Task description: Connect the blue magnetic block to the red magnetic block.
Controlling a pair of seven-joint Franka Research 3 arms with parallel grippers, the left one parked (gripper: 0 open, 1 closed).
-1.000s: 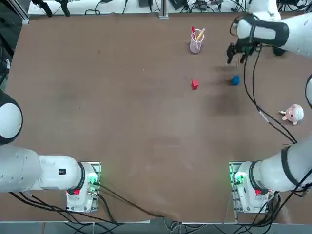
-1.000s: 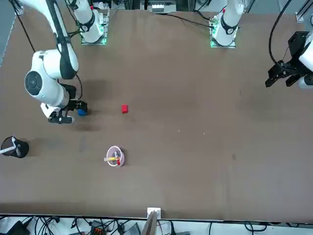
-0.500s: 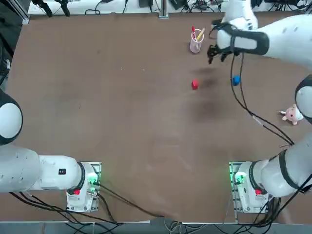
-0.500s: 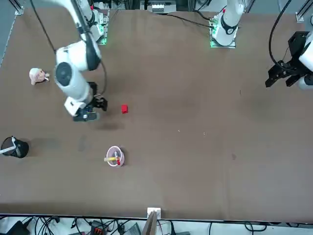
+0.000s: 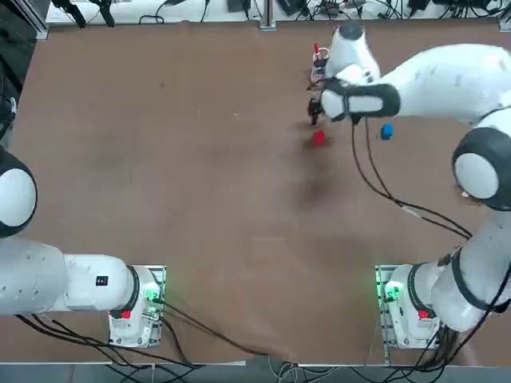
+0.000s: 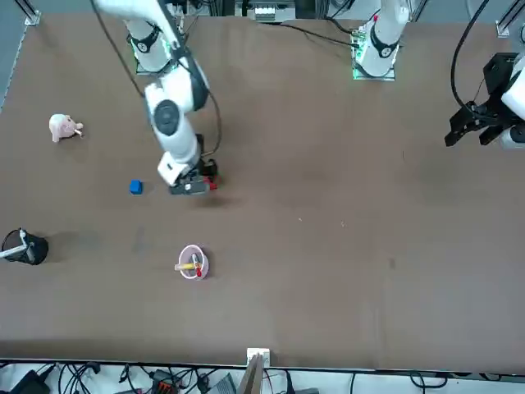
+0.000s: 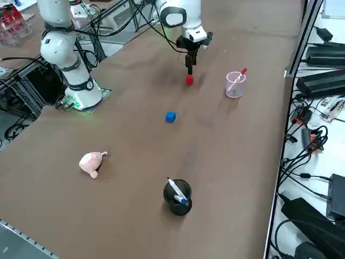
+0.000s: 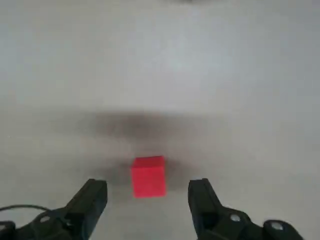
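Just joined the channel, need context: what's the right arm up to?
The right gripper is open above the table, hovering over the red block, which shows between its fingers but isn't held. The blue block sits apart on the table, so the two are not connected. Looks like it's lining up to pick the red one, though that's my guess. Pink plush toy lies off to the side.
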